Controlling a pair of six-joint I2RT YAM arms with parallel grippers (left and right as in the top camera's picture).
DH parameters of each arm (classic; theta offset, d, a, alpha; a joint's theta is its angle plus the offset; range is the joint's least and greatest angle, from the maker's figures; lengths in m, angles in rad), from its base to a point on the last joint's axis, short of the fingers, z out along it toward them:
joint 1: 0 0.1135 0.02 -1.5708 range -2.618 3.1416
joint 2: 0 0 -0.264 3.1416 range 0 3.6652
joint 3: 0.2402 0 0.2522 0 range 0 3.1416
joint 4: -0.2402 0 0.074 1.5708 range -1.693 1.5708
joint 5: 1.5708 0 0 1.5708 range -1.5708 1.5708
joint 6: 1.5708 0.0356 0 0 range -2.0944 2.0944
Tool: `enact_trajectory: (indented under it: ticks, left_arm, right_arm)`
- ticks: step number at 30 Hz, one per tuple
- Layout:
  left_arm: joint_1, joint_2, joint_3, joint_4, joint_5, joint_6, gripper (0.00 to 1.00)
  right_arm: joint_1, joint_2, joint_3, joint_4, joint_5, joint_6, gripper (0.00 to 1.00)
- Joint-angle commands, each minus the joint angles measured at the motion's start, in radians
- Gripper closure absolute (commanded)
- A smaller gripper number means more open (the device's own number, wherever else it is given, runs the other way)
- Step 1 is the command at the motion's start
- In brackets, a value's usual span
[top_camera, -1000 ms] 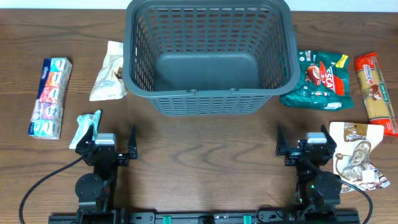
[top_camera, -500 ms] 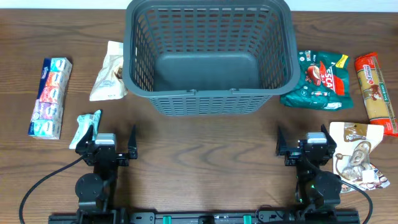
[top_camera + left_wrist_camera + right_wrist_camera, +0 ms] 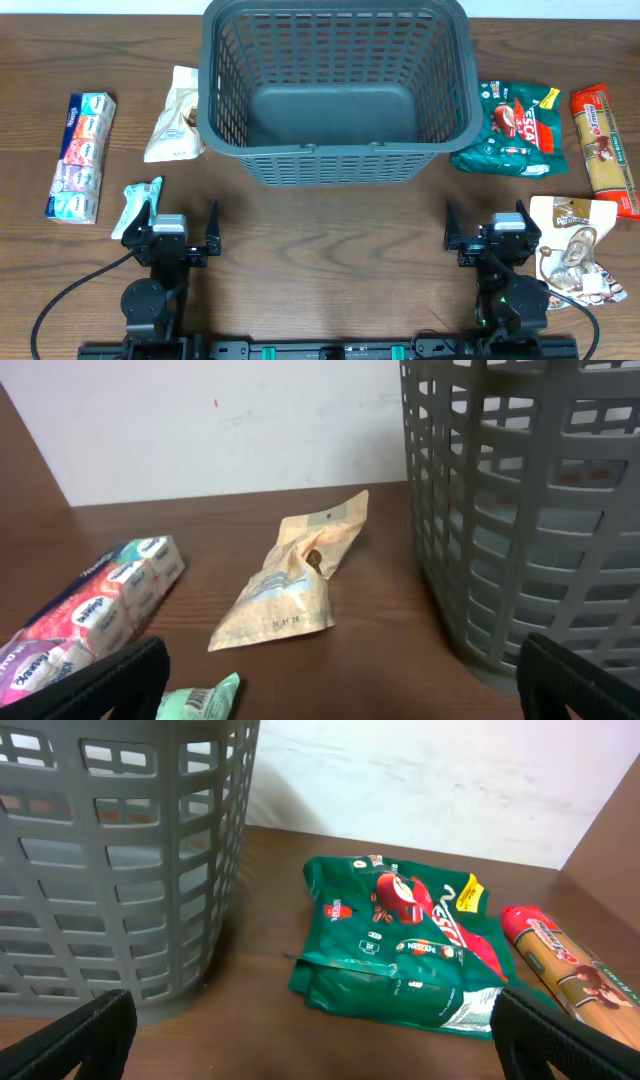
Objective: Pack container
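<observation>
The container [image 3: 338, 160], a large dark grey slotted basket, stands at the back middle of the table with nothing inside; its wall also shows in the left wrist view [image 3: 520, 510] and the right wrist view [image 3: 110, 870]. My left gripper [image 3: 178, 228] rests open near the front left, nothing between its fingers [image 3: 110, 685]. My right gripper [image 3: 487, 225] rests open near the front right, also holding nothing. Snack packs lie on both sides of the basket.
Left of the basket: a beige pouch [image 3: 178, 113], a multicoloured tissue pack [image 3: 80, 156] and a small mint packet [image 3: 138, 204]. Right of it: a green bag [image 3: 512, 128], a long orange pack [image 3: 603, 148] and a white-brown pouch [image 3: 574, 258] beside the right arm.
</observation>
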Motion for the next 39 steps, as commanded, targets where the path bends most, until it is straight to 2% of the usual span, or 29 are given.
enact_trajectory:
  ticks: [1, 39]
  left_arm:
    - [0.006, -0.006, -0.025, -0.021, -0.007, 0.006, 0.01]
    - [0.006, -0.006, -0.025, -0.021, -0.007, 0.006, 0.01]
  right_arm:
    - [0.01, -0.01, -0.011, 0.002, 0.01, 0.014, 0.01]
    - [0.01, -0.01, -0.011, 0.001, 0.011, 0.044, 0.01]
